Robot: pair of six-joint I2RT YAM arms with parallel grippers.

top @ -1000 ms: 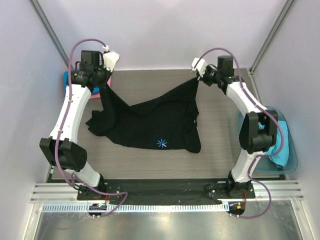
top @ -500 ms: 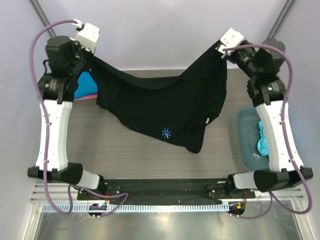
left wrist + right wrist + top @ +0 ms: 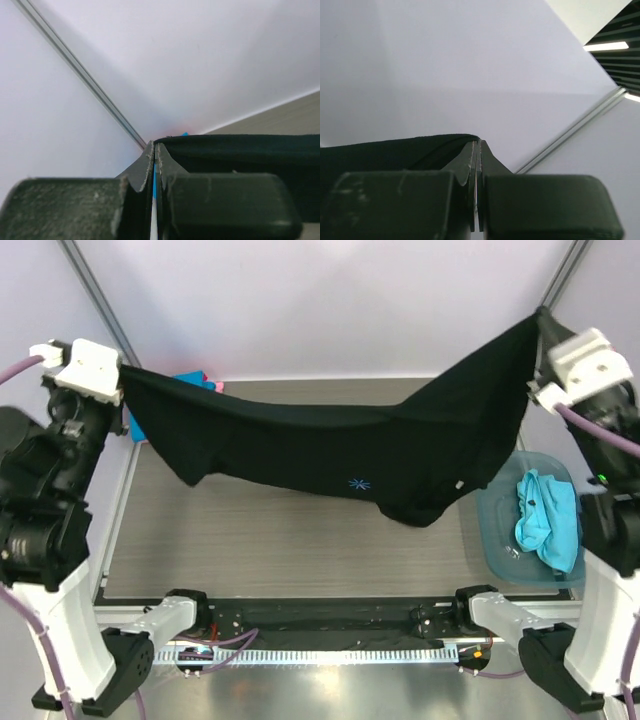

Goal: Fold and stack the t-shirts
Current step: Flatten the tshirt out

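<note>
The black t-shirt (image 3: 330, 445) hangs stretched in the air between my two arms, clear of the worktop (image 3: 280, 550). Its middle sags, and its lowest fold droops to the right of the small starburst mark (image 3: 358, 483). My left fingers (image 3: 148, 161) are pinched fully together on one corner of the cloth, high at the far left. My right fingers (image 3: 470, 161) are clamped just as tight on the opposite corner, high at the far right.

I judge this to be the spreading step: the shirt is pulled wide but not yet laid flat. Next I need to lower both corners evenly and drape it smooth, without letting it bunch.

A bit of blue and pink cloth (image 3: 195, 379) shows at the far left corner, mostly hidden behind the shirt. A turquoise shirt (image 3: 548, 520) lies in the tub (image 3: 500, 540) on the right. The drooping fold hangs near that tub and could snag its rim.
</note>
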